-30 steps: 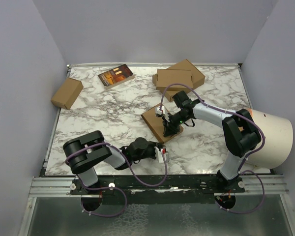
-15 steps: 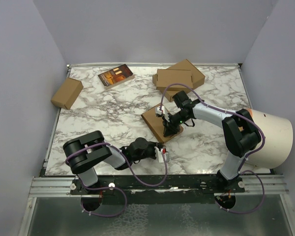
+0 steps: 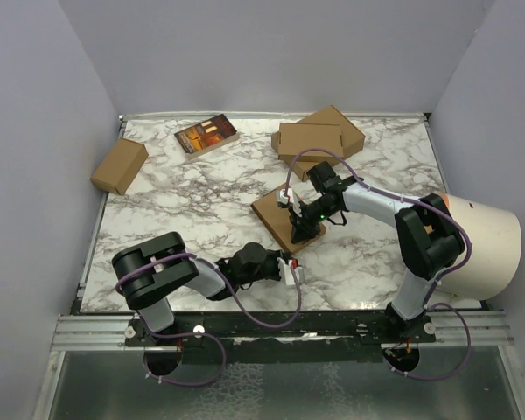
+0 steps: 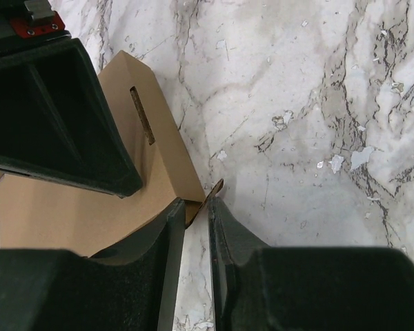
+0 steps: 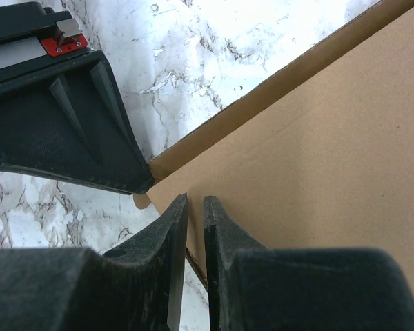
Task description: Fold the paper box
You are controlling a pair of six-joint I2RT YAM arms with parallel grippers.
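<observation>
The paper box (image 3: 276, 210) is a thin, flat brown cardboard piece at the table's middle; the left wrist view shows its slit side wall (image 4: 141, 131). My right gripper (image 3: 300, 229) stands over its near right edge, its jaws almost together astride the edge of the top panel (image 5: 317, 138), shut on it (image 5: 195, 200). My left gripper (image 3: 290, 263) lies low on the marble at the box's near corner. Its jaws (image 4: 196, 203) are closed to a narrow gap on a small flap tip (image 4: 214, 188). Each wrist view shows the other gripper's black finger close by.
Two ready-folded brown boxes (image 3: 319, 136) are stacked at the back right. A small thicker carton (image 3: 119, 165) sits at the far left and a dark book (image 3: 206, 136) at the back. A big white cylinder (image 3: 488, 249) stands by the right arm. Grey walls surround the table.
My left gripper has crept slightly toward the box's near corner. The right gripper and the box have not moved.
</observation>
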